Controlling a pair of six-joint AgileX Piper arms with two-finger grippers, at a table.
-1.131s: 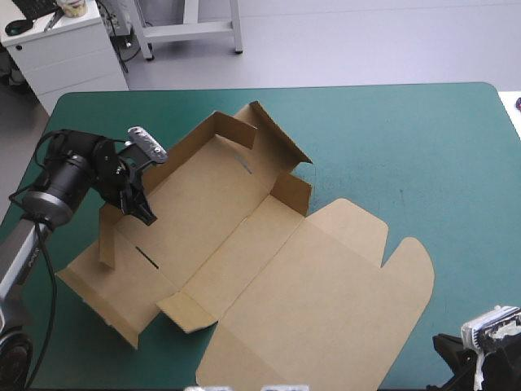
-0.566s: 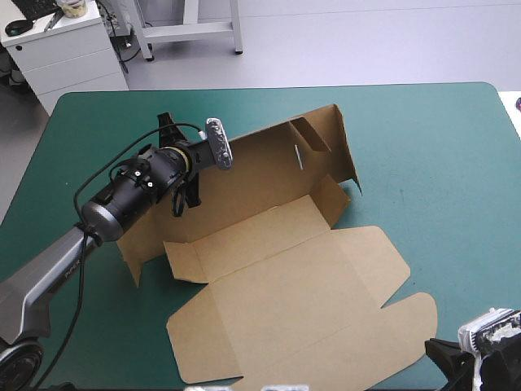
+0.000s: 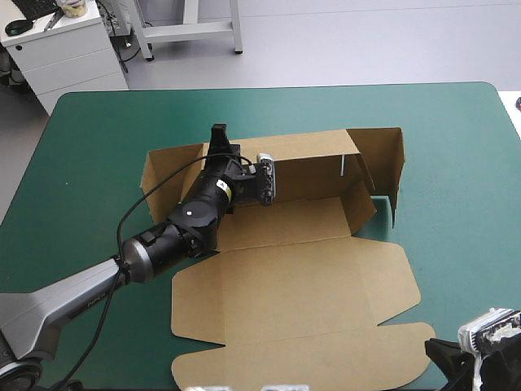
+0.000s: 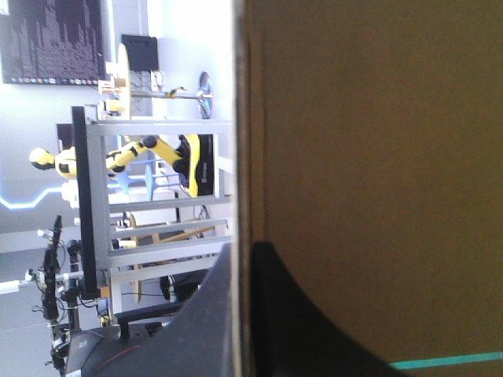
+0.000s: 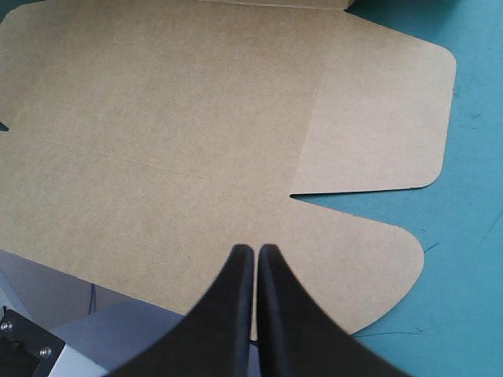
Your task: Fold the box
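High view: the brown box (image 3: 285, 224) sits at centre frame on the teal-green counter (image 3: 456, 138). It has swung since earlier from a diagonal, and its long axis now runs left to right. Its rear wall (image 3: 313, 167) now stands upright, clamped at upper centre by the left end effector (image 3: 218, 134). The lid (image 3: 309, 293) lies flat, pointing toward the lower edge. Wall-raising is judged under way. The right end effector (image 5: 256, 250) is closed and empty, beside the lid's lower-right corner.
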